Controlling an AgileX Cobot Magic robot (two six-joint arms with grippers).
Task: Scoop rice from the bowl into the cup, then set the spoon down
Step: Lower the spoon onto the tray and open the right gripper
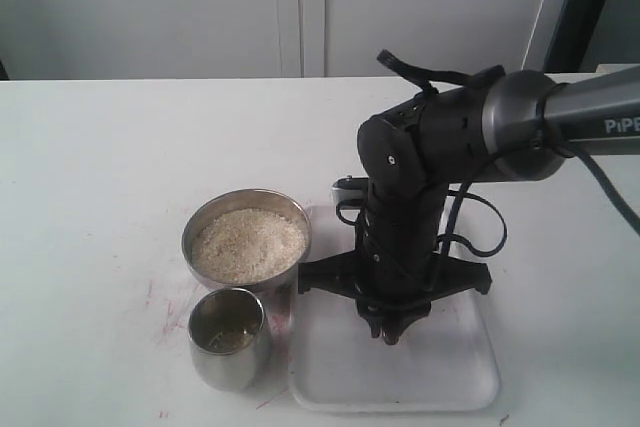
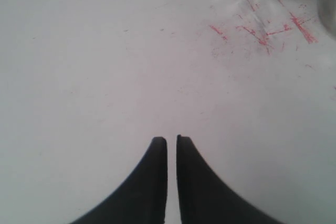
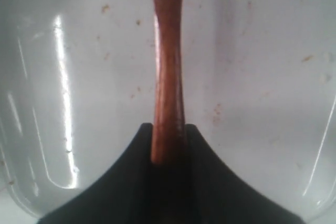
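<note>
Hanging nose-down over the tray [image 1: 470, 377], the right gripper [image 1: 395, 332] is what catches the eye, its dark arm reaching in from the table's right edge. Its jaws are pinched narrow on the spoon [image 3: 168, 77]. In the right wrist view the reddish-brown handle runs straight out from between the two black fingers [image 3: 210, 171], with the clear tray floor beneath it. The spoon's head is out of that shot, and from the exterior view the gripper body hides the spoon altogether. I can't tell whether it is resting on the tray or held just clear of it.

The tray lies along the near edge of the white table [image 1: 100, 167], right of the middle. Just beside its left rim stands the bowl [image 1: 186, 242], shiny steel, with the rice [image 1: 248, 244] lying pale and fairly flat well below the brim. The cup [image 1: 228, 365] stands upright right against the bowl on the side toward the near edge. Something glints yellowish in its bottom, but I can't say whether that is grain or reflection.

The left gripper [image 2: 171, 141] is over bare tabletop. Its two black fingertips are drawn almost together, only a slit between them and nothing in it. Red scribbled marks [image 2: 262, 32] stain the table beyond it.
</note>
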